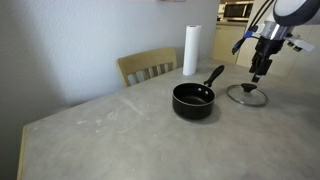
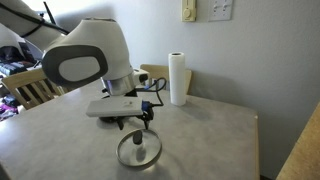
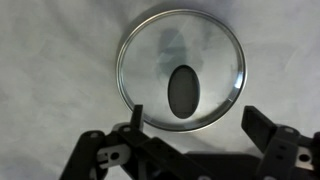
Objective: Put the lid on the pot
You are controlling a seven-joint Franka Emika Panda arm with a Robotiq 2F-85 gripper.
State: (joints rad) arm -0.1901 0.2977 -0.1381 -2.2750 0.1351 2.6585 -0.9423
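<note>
The round glass lid (image 1: 247, 95) with a metal rim and dark centre knob lies flat on the table. It also shows in an exterior view (image 2: 139, 150) and fills the upper part of the wrist view (image 3: 180, 70). The black pot (image 1: 193, 100) with its long handle angled upward stands on the table, apart from the lid; it is partly hidden in an exterior view and out of sight in the wrist view. My gripper (image 1: 259, 76) hangs a little above the lid, also seen in an exterior view (image 2: 136, 127). In the wrist view the gripper (image 3: 196, 122) is open and empty, fingers apart over the lid's near edge.
A white paper-towel roll (image 1: 190, 50) stands upright behind the pot, also in an exterior view (image 2: 178, 79). A wooden chair (image 1: 148, 67) sits at the table's far edge. The table (image 1: 110, 130) is pale and mottled.
</note>
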